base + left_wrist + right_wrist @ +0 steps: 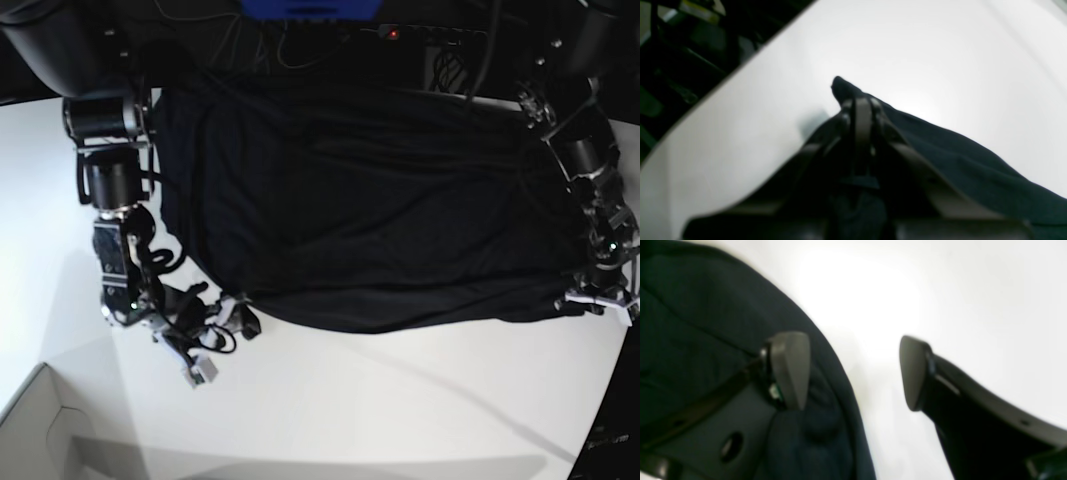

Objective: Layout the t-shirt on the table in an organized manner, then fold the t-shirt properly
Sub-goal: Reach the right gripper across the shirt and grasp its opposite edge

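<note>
T-shirt [370, 220] spread on table [400, 400], box [40, 435] beside.

soft thin black cloth t-shirt [370, 220]: matt, finely woven, creased | large smooth white bench [400, 410]: even, faintly glossy with a bright glare patch | right end effector [853, 373]: grey matt plastic pads [790, 370], smooth | pale cardboard box [35, 435] at near left corner: matt, paper-like

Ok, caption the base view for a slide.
Left pincer pinching the black t-shirt corner; right pincer open beside it.
</note>
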Controlling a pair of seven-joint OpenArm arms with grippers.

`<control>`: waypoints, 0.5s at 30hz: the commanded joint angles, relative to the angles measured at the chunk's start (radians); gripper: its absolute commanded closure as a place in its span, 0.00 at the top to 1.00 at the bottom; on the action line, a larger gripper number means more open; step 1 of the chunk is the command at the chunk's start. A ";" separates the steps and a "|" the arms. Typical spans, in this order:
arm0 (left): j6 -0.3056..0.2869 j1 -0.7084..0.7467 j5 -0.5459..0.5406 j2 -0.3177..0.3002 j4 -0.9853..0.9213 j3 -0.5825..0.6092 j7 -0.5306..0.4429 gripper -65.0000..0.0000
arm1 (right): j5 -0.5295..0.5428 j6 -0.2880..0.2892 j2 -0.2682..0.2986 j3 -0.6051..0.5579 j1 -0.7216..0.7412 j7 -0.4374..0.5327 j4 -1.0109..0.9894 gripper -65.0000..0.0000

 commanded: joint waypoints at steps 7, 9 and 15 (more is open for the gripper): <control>-0.004 -0.043 -0.007 -0.017 0.025 0.000 -0.010 0.00 | 0.017 0.004 -0.045 0.002 0.054 0.085 -0.086 0.64; -0.004 -0.043 -0.007 -0.017 0.023 0.000 -0.012 0.00 | 0.017 0.004 -0.047 0.002 0.025 0.134 -0.086 0.61; -0.004 -0.043 -0.007 -0.017 0.019 0.000 -0.013 0.00 | 0.017 0.002 -0.047 0.002 -0.010 0.200 -0.104 0.53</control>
